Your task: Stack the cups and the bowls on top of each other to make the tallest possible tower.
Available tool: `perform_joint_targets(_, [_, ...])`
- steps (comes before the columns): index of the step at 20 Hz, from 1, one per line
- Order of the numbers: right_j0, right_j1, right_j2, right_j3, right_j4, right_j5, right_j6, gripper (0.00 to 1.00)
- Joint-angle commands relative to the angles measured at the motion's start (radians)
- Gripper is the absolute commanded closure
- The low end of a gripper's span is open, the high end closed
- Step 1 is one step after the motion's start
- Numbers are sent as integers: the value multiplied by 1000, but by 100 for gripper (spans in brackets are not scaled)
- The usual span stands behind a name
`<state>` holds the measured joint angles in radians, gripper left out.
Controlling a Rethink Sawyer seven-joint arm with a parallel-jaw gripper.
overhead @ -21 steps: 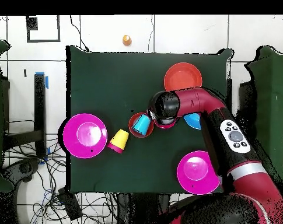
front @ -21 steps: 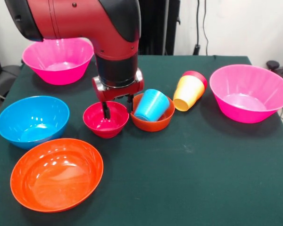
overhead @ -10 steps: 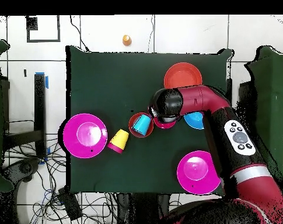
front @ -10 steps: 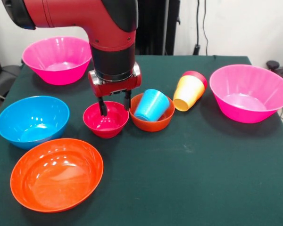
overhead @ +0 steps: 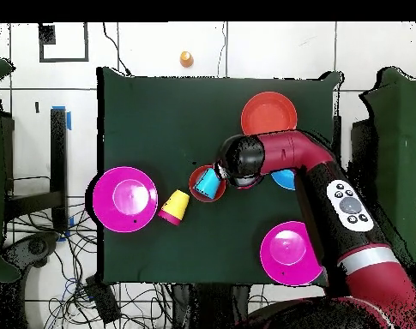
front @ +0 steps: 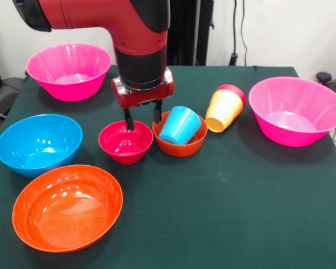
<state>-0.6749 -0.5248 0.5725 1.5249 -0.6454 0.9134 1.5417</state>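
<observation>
Lifted since before, hand [front: 141, 120] hangs open above crimson bowl [front: 125, 142].

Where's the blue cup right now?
In the front view the blue cup lies tilted inside the small orange bowl, just right of the crimson bowl, near the table's middle.

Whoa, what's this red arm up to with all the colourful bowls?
It is meant to build a tower from the cups and bowls, but nothing is properly stacked yet. The open, empty hand hangs above the gap between the small crimson bowl and the small orange bowl, where a blue cup lies tilted. The other bowls sit spread around the table.
</observation>
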Motion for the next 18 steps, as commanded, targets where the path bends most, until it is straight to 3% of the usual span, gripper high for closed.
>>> perform_joint_targets(1, [43, 8, -34, 65, 7, 9, 11, 0])
perform_joint_targets(8, [59, 95, -55, 2, -27, -36, 16, 0])
perform_joint_targets(18, [89, 123, -93, -41, -52, -43, 35, 0])
